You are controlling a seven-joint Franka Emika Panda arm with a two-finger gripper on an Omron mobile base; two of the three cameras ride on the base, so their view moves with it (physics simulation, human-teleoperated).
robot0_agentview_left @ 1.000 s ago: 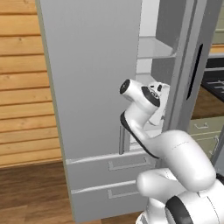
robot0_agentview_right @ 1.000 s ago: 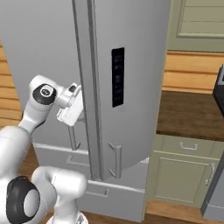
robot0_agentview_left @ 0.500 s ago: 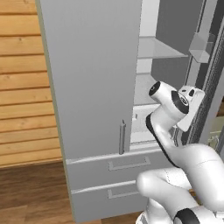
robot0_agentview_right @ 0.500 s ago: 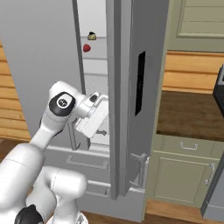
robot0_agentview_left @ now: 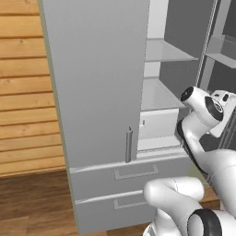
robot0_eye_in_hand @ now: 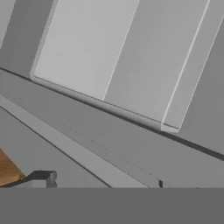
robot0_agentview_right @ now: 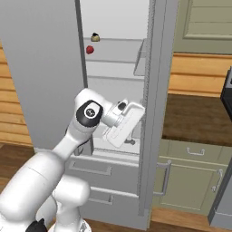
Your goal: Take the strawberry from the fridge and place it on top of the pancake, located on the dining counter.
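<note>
The fridge (robot0_agentview_right: 41, 68) stands with its left door (robot0_agentview_left: 92, 78) shut and its right door (robot0_agentview_right: 153, 108) swung wide open. On an upper shelf inside lies the strawberry (robot0_agentview_right: 89, 49), small and red, just below a brown-and-cream jar (robot0_agentview_right: 95, 37). My gripper (robot0_agentview_right: 128, 141) hangs well below that shelf, in front of the lower fridge interior, pointing right towards the open door. Its jaws are too small and hidden to read. In the hand view I look at grey fridge panels and a pale drawer front (robot0_eye_in_hand: 100, 57). The pancake and the dining counter are out of view.
Pale shelves (robot0_agentview_left: 166, 50) and a white bin (robot0_agentview_left: 156, 124) fill the fridge interior. Two drawers (robot0_agentview_left: 133, 175) sit under the doors. Right of the open door are pale green cabinets (robot0_agentview_right: 195, 176) under a brown top (robot0_agentview_right: 195, 118). A wood-plank wall (robot0_agentview_left: 23, 92) is at the left.
The right fridge door has swung from nearly shut to wide open, baring the shelves and the strawberry. My hand moved right with it and now sits low in the opening.
</note>
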